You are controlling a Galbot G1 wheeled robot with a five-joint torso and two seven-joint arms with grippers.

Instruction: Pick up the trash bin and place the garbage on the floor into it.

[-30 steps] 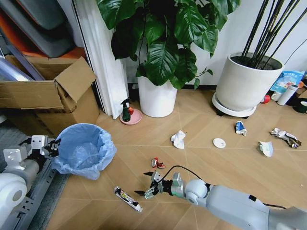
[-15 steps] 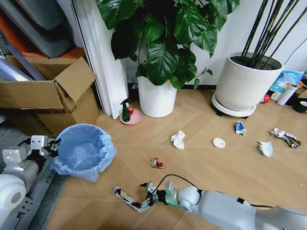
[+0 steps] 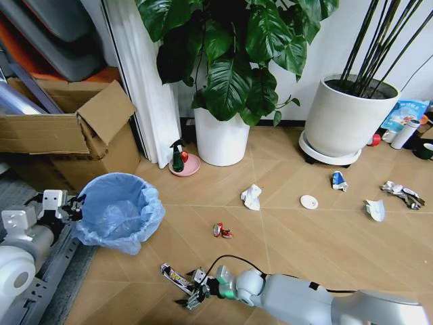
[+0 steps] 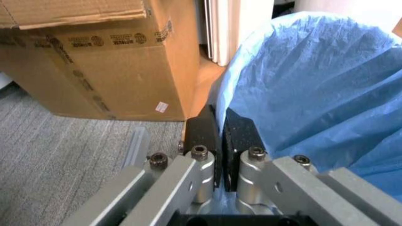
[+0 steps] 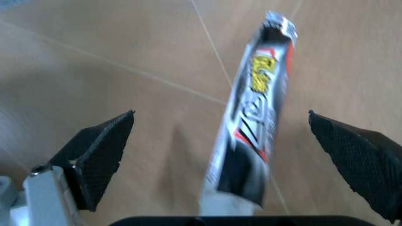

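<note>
My right hand (image 3: 191, 296) is wide open around the flat wrapper (image 5: 251, 141) on the floor (image 3: 304, 237). It could slide away. My left hand (image 4: 220, 136) pinches the trash bin (image 3: 118, 211).

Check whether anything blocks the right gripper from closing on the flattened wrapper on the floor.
Nothing visible does. The right gripper has its jaws open on either side of the dark flattened wrapper, which lies on bare floor between them. The other litter lies farther off.
</note>
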